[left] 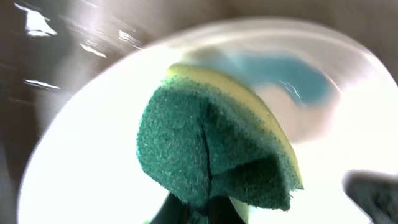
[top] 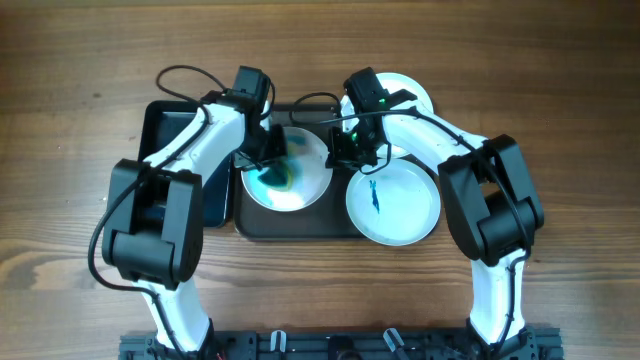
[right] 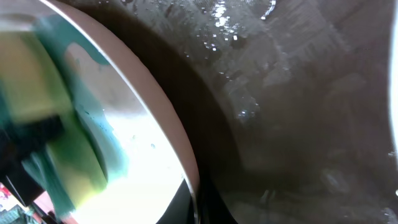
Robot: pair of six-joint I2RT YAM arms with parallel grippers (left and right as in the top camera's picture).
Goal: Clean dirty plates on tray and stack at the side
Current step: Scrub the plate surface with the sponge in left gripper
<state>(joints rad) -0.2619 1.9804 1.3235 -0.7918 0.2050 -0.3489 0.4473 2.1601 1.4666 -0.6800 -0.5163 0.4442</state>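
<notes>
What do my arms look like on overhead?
Left arm and right arm match: white links, boxy black joints, black cables looping near the wrists. Left end effector and right end effector are black; green light beside the right.

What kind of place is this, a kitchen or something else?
Probably a robot lab bench, not a kitchen: a left arm and right arm at a wooden table, a tray with blue-smeared white plates, and a green sponge in the left gripper.

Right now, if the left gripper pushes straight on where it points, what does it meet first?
The left gripper carries a sponge, which meets the blue-smeared plate first; contact may exist already.
</notes>
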